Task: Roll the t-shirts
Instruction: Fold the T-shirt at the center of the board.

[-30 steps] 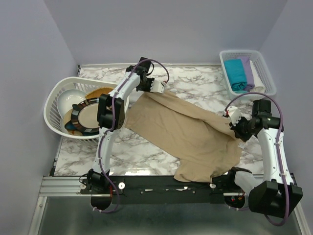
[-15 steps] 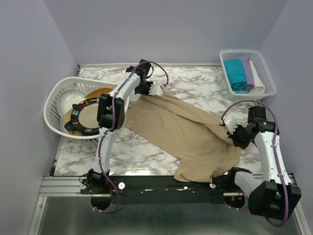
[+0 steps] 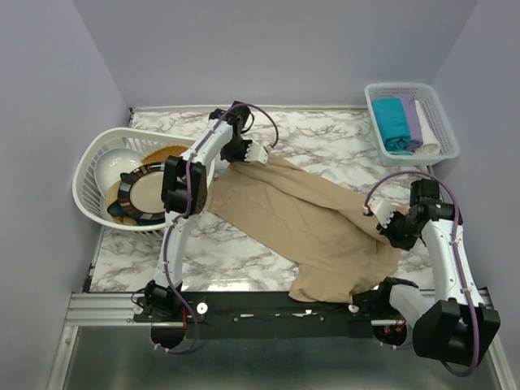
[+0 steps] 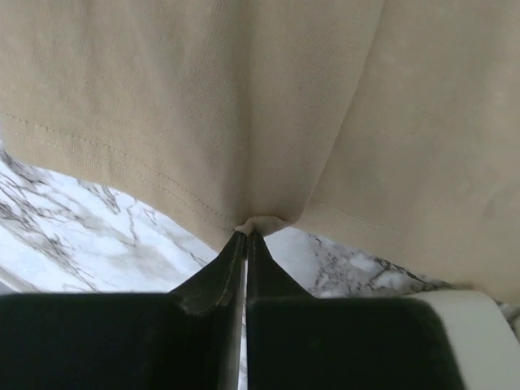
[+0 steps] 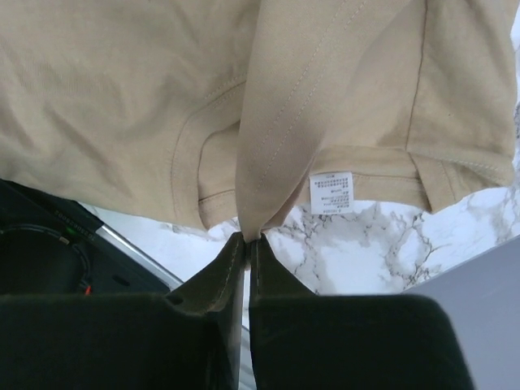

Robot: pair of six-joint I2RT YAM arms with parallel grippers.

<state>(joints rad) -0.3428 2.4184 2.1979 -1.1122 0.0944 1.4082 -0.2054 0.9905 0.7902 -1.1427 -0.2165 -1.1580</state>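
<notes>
A large beige t-shirt lies spread and rumpled across the marble table, its lower part hanging over the near edge. My left gripper is shut on the shirt's far left hem, a small pinch of cloth between the black fingertips. My right gripper is shut on a fold at the shirt's right edge, close to a white care label. Teal, lilac and white t-shirts lie rolled in the white basket at the back right.
A round white lattice basket at the left holds a white bowl and a tan plate with a black patterned rim. A black rail runs along the table's near edge. Walls stand close on three sides.
Both grippers have moved down and toward the table's near side with the shirt's edges, lowering the cloth toward the table. The shirt lies flatter at its far left corner.
</notes>
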